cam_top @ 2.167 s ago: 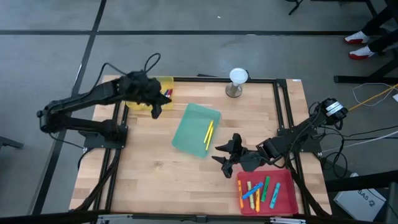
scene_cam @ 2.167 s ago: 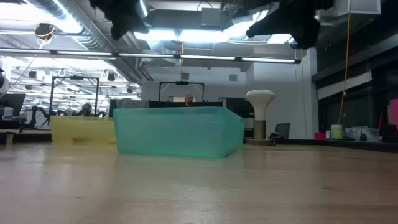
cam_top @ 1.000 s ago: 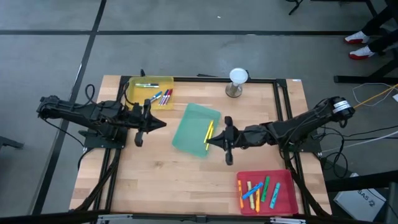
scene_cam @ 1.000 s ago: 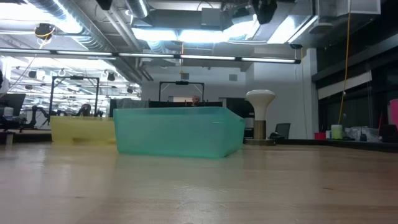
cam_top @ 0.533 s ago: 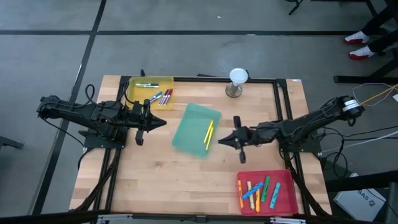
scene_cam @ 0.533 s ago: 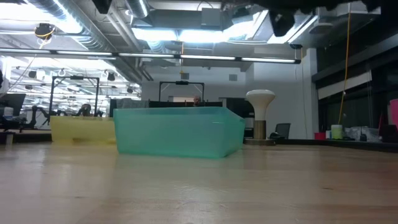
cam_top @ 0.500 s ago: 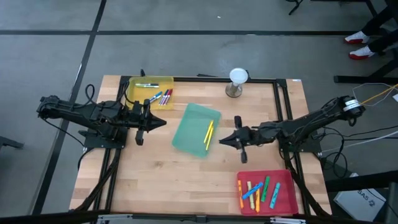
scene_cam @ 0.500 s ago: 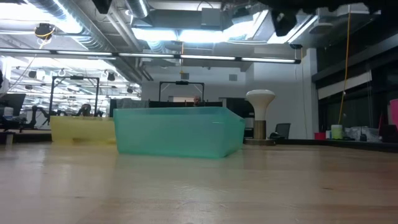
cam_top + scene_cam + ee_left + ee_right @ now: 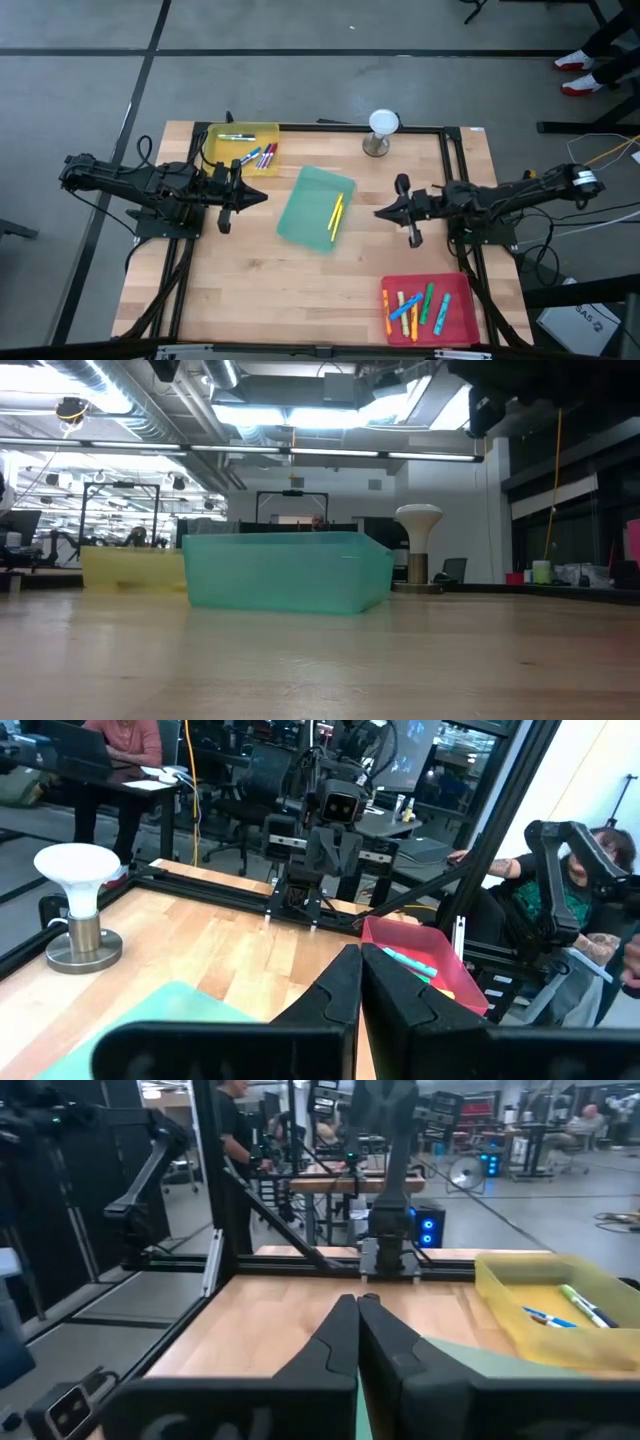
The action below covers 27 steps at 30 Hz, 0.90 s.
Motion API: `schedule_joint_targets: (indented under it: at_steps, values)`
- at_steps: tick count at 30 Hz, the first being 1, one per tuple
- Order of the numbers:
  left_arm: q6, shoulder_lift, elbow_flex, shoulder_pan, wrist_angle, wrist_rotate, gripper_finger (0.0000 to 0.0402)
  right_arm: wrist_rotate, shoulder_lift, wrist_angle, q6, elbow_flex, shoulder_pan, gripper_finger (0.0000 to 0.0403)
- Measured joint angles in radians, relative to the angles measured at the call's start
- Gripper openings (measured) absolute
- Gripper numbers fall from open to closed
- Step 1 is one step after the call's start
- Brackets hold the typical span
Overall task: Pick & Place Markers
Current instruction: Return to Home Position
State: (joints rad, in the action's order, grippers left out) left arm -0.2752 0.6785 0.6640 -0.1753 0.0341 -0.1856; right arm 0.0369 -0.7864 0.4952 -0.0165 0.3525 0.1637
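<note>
Both arms hang level above the table (image 9: 260, 290), and each gripper is empty. The left gripper (image 9: 258, 197) has its jaws pressed together (its wrist view shows the 2 dark fingers meeting at the tips with nothing between them), and the right gripper (image 9: 382, 211) likewise has its jaws closed on nothing. The 2 sets of jaws point toward each other, and the green tray (image 9: 305, 215) lies between them, nearer the left jaws. It holds what look like 2 yellow markers (image 9: 336, 213). The yellow bin (image 9: 240, 126) sits just beside the left jaws, off to their far side, with several markers (image 9: 255, 157) in blue, red and green inside. The red tray (image 9: 462, 310) lies well apart from the right jaws, back toward that arm's near side, with a cluster of orange, blue and green sticks in it. No marker shows on bare wood, so the sorting into the 3 containers looks finished. By my judgement, only parking the arms at rest is left.
</note>
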Motion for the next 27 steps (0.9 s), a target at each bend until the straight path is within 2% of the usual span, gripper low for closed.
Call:
schedule_joint_targets:
  at_steps: [4, 19, 27]
  values:
    - [0.000, 0.000, 0.000, 0.000, 0.000, 0.000, 0.0010, -0.065, 0.045, -0.015, 0.003, -0.033, -0.035, 0.0001]
    - [0.000, 0.000, 0.000, 0.000, 0.000, 0.000, 0.0010, -0.094, 0.140, -0.023, 0.074, -0.120, -0.057, 0.0002]
    - [0.000, 0.000, 0.000, 0.000, 0.000, 0.000, 0.0012, -0.094, 0.356, -0.030, 0.075, -0.249, -0.056, 0.0003]
